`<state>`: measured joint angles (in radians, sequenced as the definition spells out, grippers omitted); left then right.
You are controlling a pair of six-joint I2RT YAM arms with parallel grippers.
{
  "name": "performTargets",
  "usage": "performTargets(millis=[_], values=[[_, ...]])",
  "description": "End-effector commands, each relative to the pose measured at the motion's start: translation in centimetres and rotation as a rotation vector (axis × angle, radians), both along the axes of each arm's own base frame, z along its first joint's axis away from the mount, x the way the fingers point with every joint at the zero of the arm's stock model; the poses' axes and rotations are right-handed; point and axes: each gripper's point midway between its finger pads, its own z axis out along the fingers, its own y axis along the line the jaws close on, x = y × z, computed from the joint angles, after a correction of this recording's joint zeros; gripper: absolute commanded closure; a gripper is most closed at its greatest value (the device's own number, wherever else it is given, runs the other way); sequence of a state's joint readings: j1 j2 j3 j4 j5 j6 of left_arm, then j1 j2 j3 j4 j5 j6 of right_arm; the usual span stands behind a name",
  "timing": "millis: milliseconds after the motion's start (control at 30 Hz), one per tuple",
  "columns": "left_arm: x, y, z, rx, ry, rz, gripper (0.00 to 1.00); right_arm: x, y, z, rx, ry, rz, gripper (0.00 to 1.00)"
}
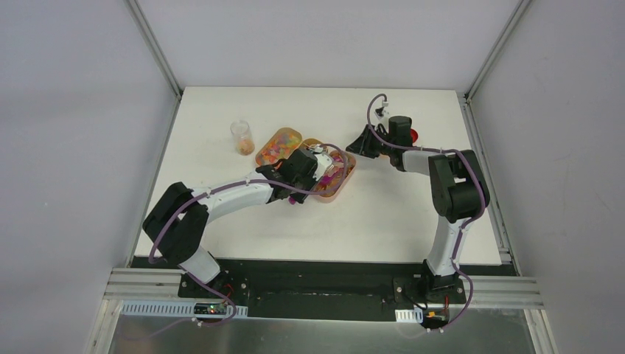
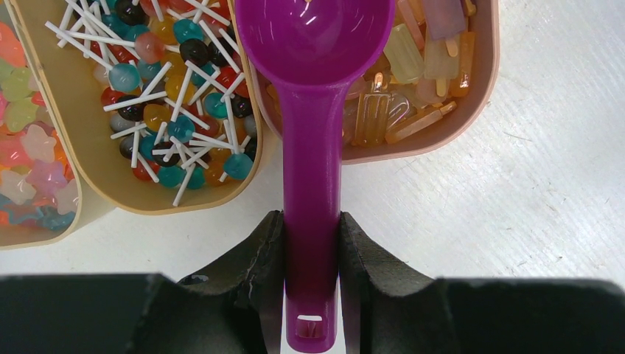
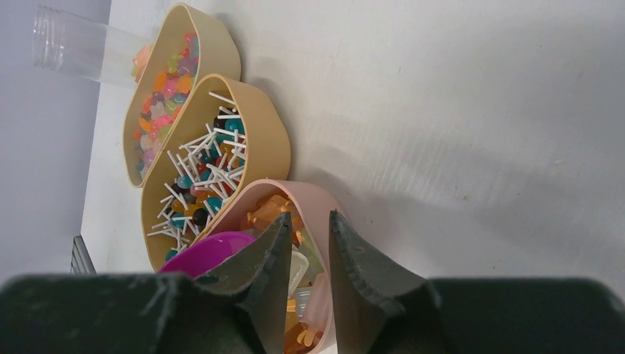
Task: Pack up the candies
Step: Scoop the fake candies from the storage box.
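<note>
Three trays hold the candies. The pink tray (image 2: 483, 88) holds translucent orange-yellow gummies (image 2: 413, 66). The middle tan tray (image 2: 81, 140) holds round sweets on white sticks (image 2: 169, 96). The far-left tan tray (image 2: 74, 230) holds mixed bright bits (image 2: 29, 162). My left gripper (image 2: 311, 217) is shut on the handle of the magenta scoop (image 2: 313, 147), whose empty bowl hangs over the pink tray. My right gripper (image 3: 309, 215) has a narrow gap and sits at the pink tray's rim (image 3: 324, 199). I cannot tell whether it touches the rim. The scoop bowl (image 3: 214, 251) shows beside it.
A clear jar (image 1: 242, 137) with a few candies in its bottom stands left of the trays. It also shows in the right wrist view (image 3: 81, 48). A flat red disc (image 1: 414, 135) lies behind the right wrist. White walls enclose the table.
</note>
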<state>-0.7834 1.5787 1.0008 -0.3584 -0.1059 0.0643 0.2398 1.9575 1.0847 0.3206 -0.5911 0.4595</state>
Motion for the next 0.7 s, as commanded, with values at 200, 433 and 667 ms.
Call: performTargets(millis=[200, 433, 667], values=[[0.6, 0.4, 1.4, -0.076, -0.068, 0.047, 1.0, 1.5, 0.7, 3.9, 0.037, -0.072, 0.015, 0.72], [0.6, 0.4, 3.5, -0.164, -0.155, 0.046, 1.0, 1.7, 0.6, 5.4, 0.026, -0.095, 0.015, 0.69], [0.6, 0.5, 6.1, -0.233, -0.223, 0.051, 1.0, 1.3, 0.3, 7.9, 0.023, -0.137, 0.007, 0.6]])
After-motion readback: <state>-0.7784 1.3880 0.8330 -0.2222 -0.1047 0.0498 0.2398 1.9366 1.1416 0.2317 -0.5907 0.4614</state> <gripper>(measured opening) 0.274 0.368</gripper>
